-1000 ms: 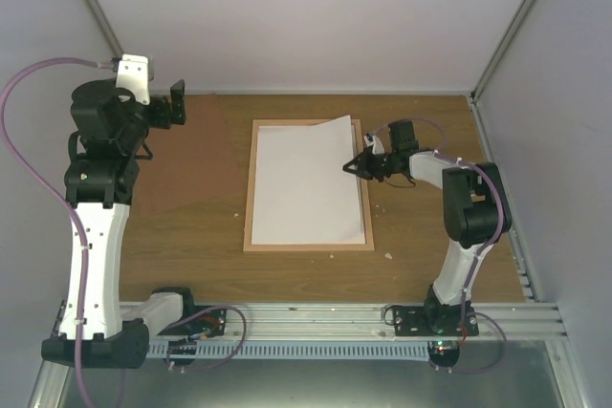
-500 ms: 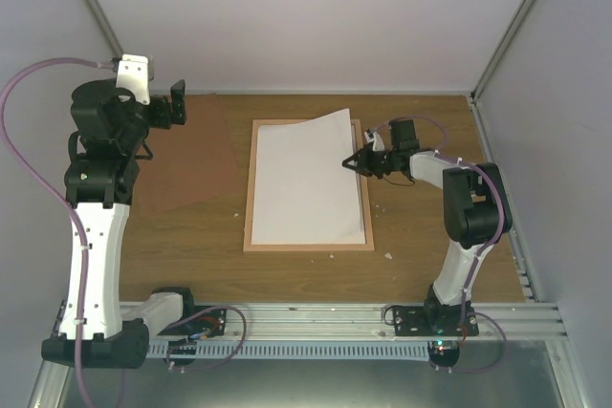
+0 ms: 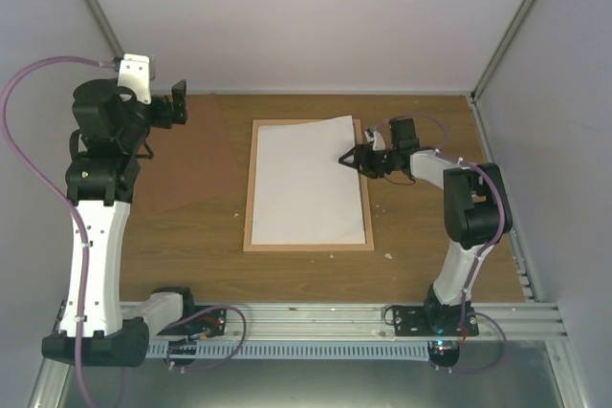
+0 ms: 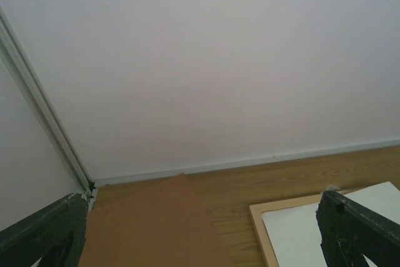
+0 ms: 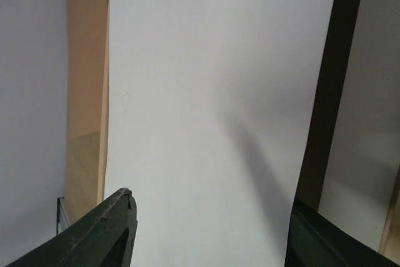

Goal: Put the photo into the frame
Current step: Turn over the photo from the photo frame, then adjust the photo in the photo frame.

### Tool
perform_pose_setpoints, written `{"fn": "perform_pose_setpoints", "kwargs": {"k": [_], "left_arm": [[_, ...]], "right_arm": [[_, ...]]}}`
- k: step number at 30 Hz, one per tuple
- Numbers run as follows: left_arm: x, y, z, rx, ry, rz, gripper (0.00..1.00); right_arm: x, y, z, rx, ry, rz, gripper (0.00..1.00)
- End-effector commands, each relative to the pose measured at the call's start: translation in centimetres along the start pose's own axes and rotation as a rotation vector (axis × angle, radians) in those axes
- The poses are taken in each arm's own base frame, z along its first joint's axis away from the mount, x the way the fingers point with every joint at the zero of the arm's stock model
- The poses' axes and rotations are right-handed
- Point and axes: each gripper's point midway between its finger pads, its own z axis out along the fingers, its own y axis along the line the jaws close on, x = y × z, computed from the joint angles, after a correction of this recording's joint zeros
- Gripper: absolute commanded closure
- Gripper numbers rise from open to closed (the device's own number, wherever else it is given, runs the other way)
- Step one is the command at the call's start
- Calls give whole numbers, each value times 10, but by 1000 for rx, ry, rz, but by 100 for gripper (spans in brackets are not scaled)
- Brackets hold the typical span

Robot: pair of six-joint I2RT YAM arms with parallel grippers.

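The photo (image 3: 308, 183) lies white side up inside the light wooden frame (image 3: 249, 188) in the middle of the table. Its far right corner sticks up over the frame's back rail. My right gripper (image 3: 346, 158) is open at the photo's right edge near that corner. In the right wrist view the white photo (image 5: 206, 92) fills the space past the open gripper (image 5: 209, 197), and a frame rail (image 5: 84, 60) shows at the left. My left gripper (image 3: 180, 102) is raised at the far left, open and empty (image 4: 201, 197); it looks at the frame's corner (image 4: 281, 203) and the photo (image 4: 300, 236).
A plain brown backing board (image 3: 186, 164) lies flat left of the frame, reaching the back wall (image 4: 150, 229). Small white scraps (image 3: 389, 256) lie near the frame's front right corner. Grey walls enclose the table on three sides.
My right gripper was shut on the photo's right edge and has opened. The raised far right corner of the photo has sunk lower. The left arm has not moved.
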Motion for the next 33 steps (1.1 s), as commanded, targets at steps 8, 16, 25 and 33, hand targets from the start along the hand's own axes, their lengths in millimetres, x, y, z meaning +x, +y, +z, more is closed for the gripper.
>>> {"fn": "perform_pose_setpoints", "kwargs": {"k": [8,16,25,33], "left_arm": [[-7,0,0,8,-39,-12,1],[5,-5,4,33,-14,23,1],[76,-41,42,216,155,118,1],[140,-103,84,386,284,192,1]], "right_arm": [[-18,22,-33,103,-75,-129,21],[-29,20,-50,223,-85,-304,0],[-46,71,-50,56,-65,-643,2],[-67,98,-15,-81,-57,-718,4]]}}
